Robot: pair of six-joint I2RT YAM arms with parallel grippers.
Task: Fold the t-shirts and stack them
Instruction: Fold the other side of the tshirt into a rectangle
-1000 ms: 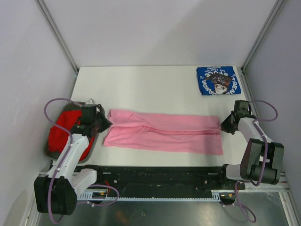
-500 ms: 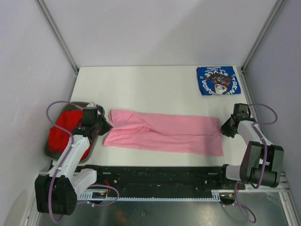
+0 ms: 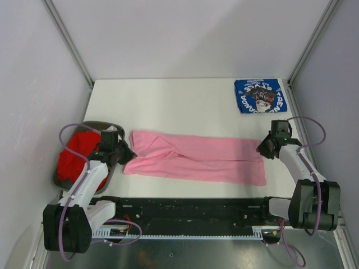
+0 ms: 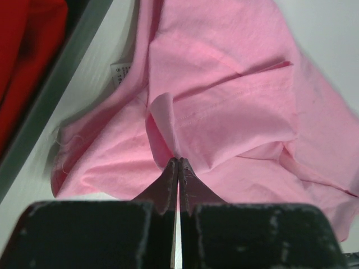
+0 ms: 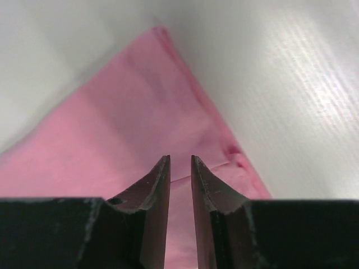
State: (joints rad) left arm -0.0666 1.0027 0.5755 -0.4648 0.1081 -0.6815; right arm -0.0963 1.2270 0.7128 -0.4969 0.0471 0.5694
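Left gripper (image 4: 178, 163) is clamped tight, tips together, pinching a raised fold of the pink t-shirt (image 3: 196, 158) at its L end, just beside the grey bin (image 3: 95, 124). Right gripper (image 5: 180, 159) sits over the shirt's R end w/ its tips a narrow slit apart and no cloth caught btwn them; pink fabric lies under and ahead of it.

Vs 1 s ago: R gripper was shut at the shirt's R edge and has since parted, its wrist shifting a bit toward the far side and inward over the cloth. L gripper has eased slightly toward the near edge, grip unchanged. Shirt outline is about the same, though creasing near the L end has changed.

Pink tee is a long strip folded lengthwise, lying across the near half of the table (image 3: 179, 106) btwn the two grippers. It is mostly flat, bunched and wrinkled at the L end.

Blue t-shirt (image 3: 260, 95) lies folded into a rough square at the far R corner, well apart from the pink one. Red t-shirt (image 3: 76, 159) is heaped in the bin.

Writing: blue tee has white lettering round a dark cartoon print, too small to read. L wrist view shows a small white tag (image 4: 119, 73) on the pink tee, print illegible.
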